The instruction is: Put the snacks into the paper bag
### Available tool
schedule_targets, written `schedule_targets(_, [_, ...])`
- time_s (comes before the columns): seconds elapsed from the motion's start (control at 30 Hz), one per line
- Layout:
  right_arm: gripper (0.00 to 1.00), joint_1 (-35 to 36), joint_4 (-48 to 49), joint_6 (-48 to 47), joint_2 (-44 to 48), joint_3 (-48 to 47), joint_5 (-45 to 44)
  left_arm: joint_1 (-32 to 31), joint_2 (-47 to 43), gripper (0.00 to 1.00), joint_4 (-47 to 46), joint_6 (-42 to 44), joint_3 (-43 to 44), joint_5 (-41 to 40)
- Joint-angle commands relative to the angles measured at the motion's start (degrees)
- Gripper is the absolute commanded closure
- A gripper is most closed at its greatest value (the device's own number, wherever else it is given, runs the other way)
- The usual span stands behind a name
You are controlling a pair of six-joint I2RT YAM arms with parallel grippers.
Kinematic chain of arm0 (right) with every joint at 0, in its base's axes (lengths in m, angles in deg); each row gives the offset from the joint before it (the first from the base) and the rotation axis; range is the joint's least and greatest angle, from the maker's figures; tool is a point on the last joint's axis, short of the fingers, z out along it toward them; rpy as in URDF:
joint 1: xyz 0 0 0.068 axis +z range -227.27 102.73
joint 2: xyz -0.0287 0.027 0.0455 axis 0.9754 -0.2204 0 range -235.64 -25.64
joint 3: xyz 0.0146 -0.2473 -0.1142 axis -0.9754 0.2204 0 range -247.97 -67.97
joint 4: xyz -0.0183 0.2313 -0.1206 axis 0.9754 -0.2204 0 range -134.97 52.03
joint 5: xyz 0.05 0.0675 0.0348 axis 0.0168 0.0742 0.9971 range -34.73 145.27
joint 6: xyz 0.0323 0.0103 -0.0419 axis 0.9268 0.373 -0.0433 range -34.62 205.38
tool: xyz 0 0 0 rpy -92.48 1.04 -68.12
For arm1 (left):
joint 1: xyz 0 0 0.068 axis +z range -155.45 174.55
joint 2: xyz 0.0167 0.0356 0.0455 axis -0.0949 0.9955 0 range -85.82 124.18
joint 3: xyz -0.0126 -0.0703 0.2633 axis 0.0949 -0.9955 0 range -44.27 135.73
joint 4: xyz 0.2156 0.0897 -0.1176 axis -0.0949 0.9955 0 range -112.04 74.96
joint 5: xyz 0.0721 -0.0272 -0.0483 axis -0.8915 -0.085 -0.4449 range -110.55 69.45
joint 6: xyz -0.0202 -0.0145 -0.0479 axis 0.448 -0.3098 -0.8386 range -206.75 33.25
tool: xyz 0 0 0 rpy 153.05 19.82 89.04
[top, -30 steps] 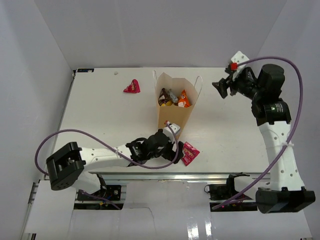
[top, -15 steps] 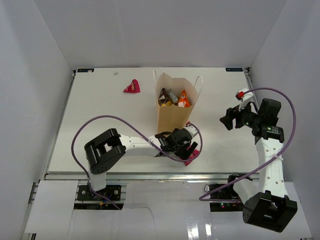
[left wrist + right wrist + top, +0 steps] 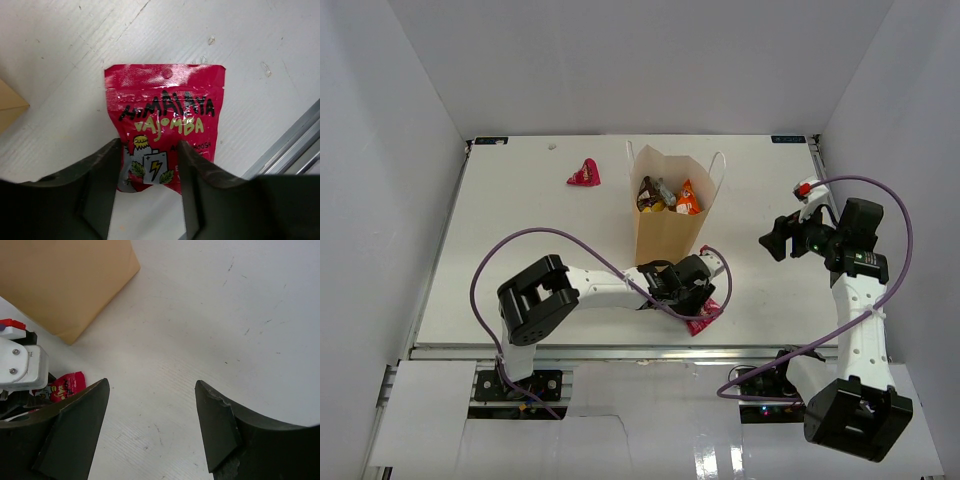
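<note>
The step in hand seems to be the picking of one more snack. In the left wrist view the left gripper (image 3: pixel 149 167) hangs directly over a red packet (image 3: pixel 165 125) that lies flat on the white table (image 3: pixel 520 250), low in the frame. Its two dark fingers (image 3: pixel 107 170) stand apart over the lower part of the packet, with the printed battery picture showing in the gap between them. The jaws are moderately apart and hold nothing. I cannot tell whether the tips already touch the foil. In the top view this packet is in the lower middle of the picture, just below and a little right of the paper bag (image 3: pixel 670 225), near the metal rail at the table edge. The bag stands upright in the centre with its mouth open, and several packets (image 3: pixel 665 195) in brown, silver and orange are already inside. One more pink-red packet (image 3: pixel 584 174) lies alone in the upper left part of the table, well apart from the bag. The right gripper (image 3: pixel 775 242) is at the right side of the picture, away from the bag, with its jaws wide and nothing between them. As I judge it, the task is more than half done, with two packets left outside. The next move calls for the left fingers to go down and close on the crinkly foil. A flat packet gives little to pinch, so it may slip. After that the arm must lift it above the bag rim without pushing the light bag over.
</note>
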Motion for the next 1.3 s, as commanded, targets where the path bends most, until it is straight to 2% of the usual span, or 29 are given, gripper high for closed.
schedule_targets(0.0, [0.25, -0.26, 1.71, 0.28, 0.16, 0.67, 1.74, -0.27, -0.51, 0.48, 2.92, -0.59, -0.79, 3.09])
schedule_targets(0.2, [0.25, -0.35, 1.62, 0.01, 0.6, 1.02, 1.74, -0.27, -4.63, 0.74, 2.92, -0.51, -2.81, 1.86])
schedule_targets(0.33, [0.25, -0.44, 1.62, -0.25, 0.86, 1.28, 1.65, -0.27, -9.99, 0.84, 2.74, 1.25, -4.3, 1.6])
schedule_targets(0.47, [0.25, -0.52, 1.71, -0.34, 0.86, 1.29, 1.57, -0.27, -18.41, 0.89, 2.3, 3.36, -5.8, 2.47])
schedule_targets(0.63, [0.25, -0.7, 1.7, -0.6, 0.78, 1.37, 1.48, -0.18, -26.52, 0.9, 2.65, 5.29, -3.97, 3.09])
schedule_targets(0.73, [0.25, -0.79, 1.88, -0.87, 0.69, 1.55, 1.39, 0.87, -29.34, 0.9, 4.4, 5.3, 0.77, 1.51])
schedule_targets(0.87, [0.25, -0.96, 1.88, -0.96, 0.6, 1.99, 1.39, 5.78, -29.34, 0.91, 6.08, 3.81, 10.17, 0.19])
schedule_targets(0.97, [0.25, -0.88, 1.88, -1.13, 0.42, 2.43, 1.39, 14.28, -27.06, 0.91, 5.82, 2.14, 19.91, 0.72])
schedule_targets(1.07, [0.25, -0.88, 1.88, -1.13, 0.6, 2.69, 1.48, 18.96, -22.67, 0.91, 6.34, 2.48, 25.29, 0.28])
schedule_targets(1.2, [0.25, -0.96, 1.79, -1.57, 1.04, 2.96, 1.13, 22.23, -16.17, 0.91, 9.76, 3.27, 35.3, -0.69])
schedule_targets(1.27, [0.25, -0.96, 1.79, -1.75, 1.21, 2.96, 0.95, 23.19, -13.36, 0.9, 11.79, 3.98, 37.34, -1.21])
